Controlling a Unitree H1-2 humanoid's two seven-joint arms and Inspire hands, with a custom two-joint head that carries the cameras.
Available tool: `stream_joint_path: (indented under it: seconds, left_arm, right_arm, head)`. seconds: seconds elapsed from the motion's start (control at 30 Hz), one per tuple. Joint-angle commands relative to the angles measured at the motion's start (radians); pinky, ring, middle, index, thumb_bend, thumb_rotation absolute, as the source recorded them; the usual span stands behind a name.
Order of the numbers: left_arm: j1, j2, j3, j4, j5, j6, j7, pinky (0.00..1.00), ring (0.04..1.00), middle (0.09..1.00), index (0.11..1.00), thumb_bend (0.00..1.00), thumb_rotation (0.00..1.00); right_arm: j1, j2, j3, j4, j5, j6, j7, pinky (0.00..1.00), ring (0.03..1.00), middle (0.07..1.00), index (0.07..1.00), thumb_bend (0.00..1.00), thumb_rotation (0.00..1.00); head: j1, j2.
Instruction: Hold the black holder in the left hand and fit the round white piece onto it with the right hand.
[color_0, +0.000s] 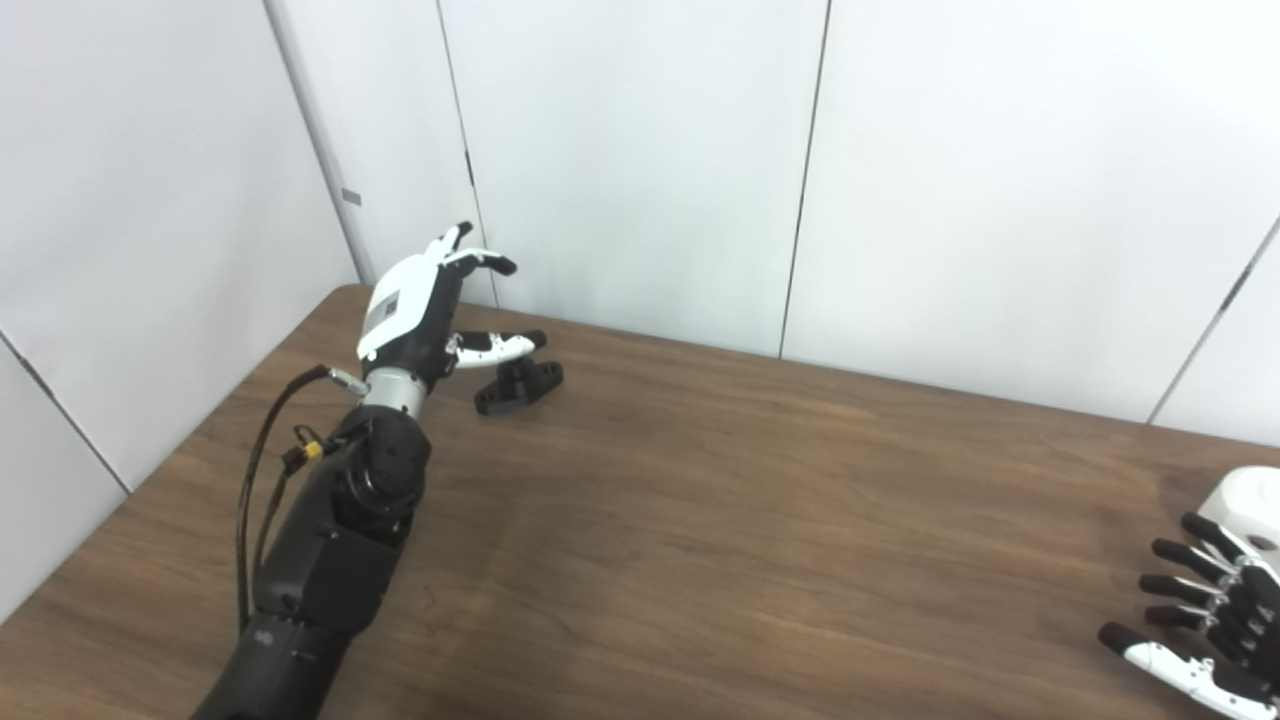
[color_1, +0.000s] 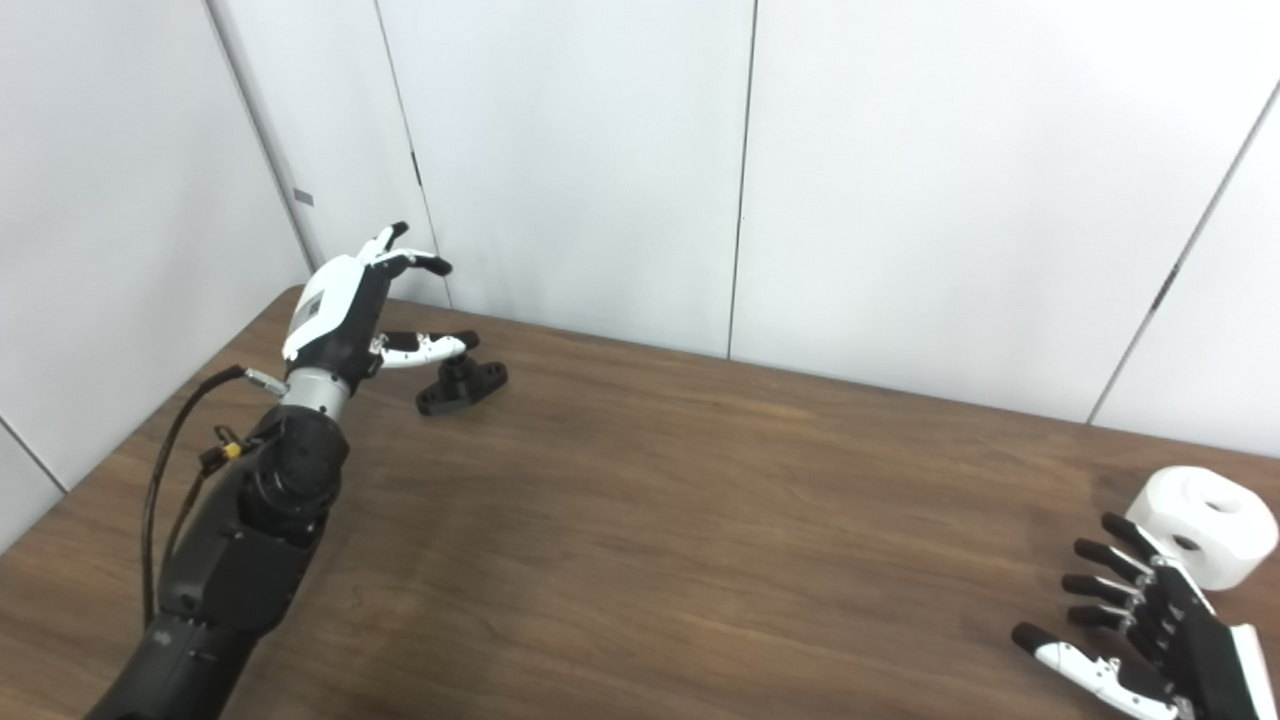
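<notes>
Nearest, at the lower right, the right hand (color_1: 1150, 625) lies spread and empty on the wood-grain table (color_1: 680, 520), just beside the round white piece (color_1: 1205, 525), a smooth chunky ring. Far left, the left hand (color_0: 425, 310), fingers apart, hovers beside the matte black holder (color_0: 518, 385) below white wall panels (color_1: 900, 180).

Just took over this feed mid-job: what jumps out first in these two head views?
The left hand stands out first, open at the table's far left corner with its fingers spread just above the black holder, which lies on the wood, not yet grasped. At the opposite near right edge, the round white piece sits on the table, with the open right hand just in front of it.
</notes>
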Motion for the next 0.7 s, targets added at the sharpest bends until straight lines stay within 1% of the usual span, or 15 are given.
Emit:
stream_joint_path:
  seconds: [0.0, 0.1, 0.23, 0.37, 0.5, 0.57, 0.67]
  left_arm:
    - [-0.057, 0.045, -0.005, -0.004, 0.027, 0.018, 0.011, 0.98, 1.000, 1.000, 0.773, 0.93, 0.27]
    - [-0.063, 0.058, -0.021, 0.031, 0.030, 0.044, 0.007, 1.00, 1.000, 1.000, 0.810, 0.99, 0.30]
    - [-0.069, 0.073, -0.038, 0.074, 0.033, 0.053, 0.016, 1.00, 1.000, 1.000, 0.852, 1.00, 0.33]
    - [-0.074, 0.082, -0.058, 0.104, 0.041, 0.067, 0.018, 1.00, 1.000, 1.000, 0.860, 1.00, 0.36]
    - [-0.079, 0.088, -0.073, 0.133, 0.036, 0.080, 0.009, 1.00, 1.000, 1.000, 0.866, 1.00, 0.38]
    - [-0.080, 0.087, -0.078, 0.142, 0.026, 0.086, -0.001, 1.00, 1.000, 1.000, 0.868, 1.00, 0.36]
    - [-0.080, 0.078, -0.085, 0.167, 0.020, 0.085, 0.005, 1.00, 1.000, 1.000, 0.858, 1.00, 0.36]
  right_arm:
    - [-0.023, -0.017, -0.010, -0.038, 0.012, -0.033, 0.005, 0.56, 0.659, 0.759, 0.837, 0.79, 0.05]
    - [-0.023, -0.018, -0.010, -0.038, 0.013, -0.033, 0.004, 0.57, 0.660, 0.761, 0.836, 0.80, 0.06]
    - [-0.024, -0.017, -0.011, -0.035, 0.010, -0.037, 0.001, 0.57, 0.658, 0.755, 0.832, 0.80, 0.07]
    - [-0.021, -0.016, -0.012, -0.046, 0.013, -0.028, 0.004, 0.57, 0.660, 0.757, 0.833, 0.80, 0.08]
    - [-0.016, -0.018, -0.013, -0.052, 0.014, -0.028, 0.005, 0.57, 0.660, 0.760, 0.836, 0.79, 0.06]
    - [-0.015, -0.019, -0.012, -0.053, 0.009, -0.028, 0.003, 0.56, 0.658, 0.759, 0.836, 0.79, 0.06]
    - [-0.013, -0.019, -0.011, -0.058, 0.010, -0.024, 0.005, 0.57, 0.664, 0.763, 0.837, 0.79, 0.06]
  head:
    - [-0.002, 0.005]
    - [-0.002, 0.006]
    - [-0.002, 0.006]
    - [-0.005, 0.010]
    - [-0.006, 0.014]
    - [-0.009, 0.015]
    - [-0.008, 0.018]
